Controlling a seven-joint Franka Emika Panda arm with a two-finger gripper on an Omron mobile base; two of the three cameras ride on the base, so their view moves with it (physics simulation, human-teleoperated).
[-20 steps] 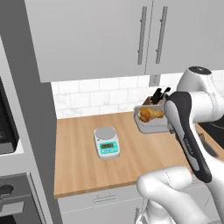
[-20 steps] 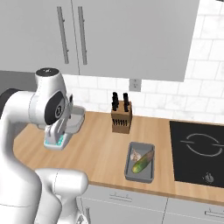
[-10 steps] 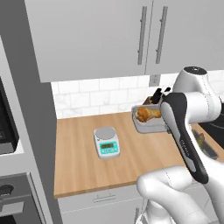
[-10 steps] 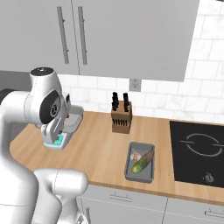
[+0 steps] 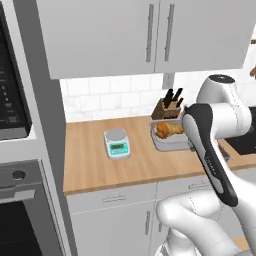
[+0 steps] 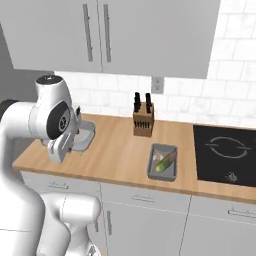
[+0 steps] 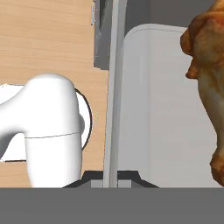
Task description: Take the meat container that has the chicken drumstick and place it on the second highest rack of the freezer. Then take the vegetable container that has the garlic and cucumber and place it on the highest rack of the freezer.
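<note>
Kitchen wall w/ white tile and grey upper cabinets (image 5: 150, 35) over a wood table (image 5: 95, 165); I log items as seen. Item 1: meat container (image 5: 170, 141), grey tray, raised off the table in front of the arm, just ahead of the knife block (image 5: 167, 106) in left base view. Item 2: chicken drumstick (image 5: 169, 129), golden-brown, lying in that tray; in hand view it runs down the right side over the tray's pale floor. Item 3: pincer (image 7: 110, 177), closed narrow on the tray's rim, the rim wall standing straight up from betw. the tips in hand view. Item 4: vegetable container (image 6: 163, 161), grey tray resting on the table left of the black cooktop (image 6: 226, 152), holding the cucumber (image 6: 165, 160), yellowish-green, laid diagonally; garlic too small for me to tell. Item 5: kitchen scale (image 5: 117, 144), white w/ green display, on the table left of the raised tray, well apart from it.
</note>
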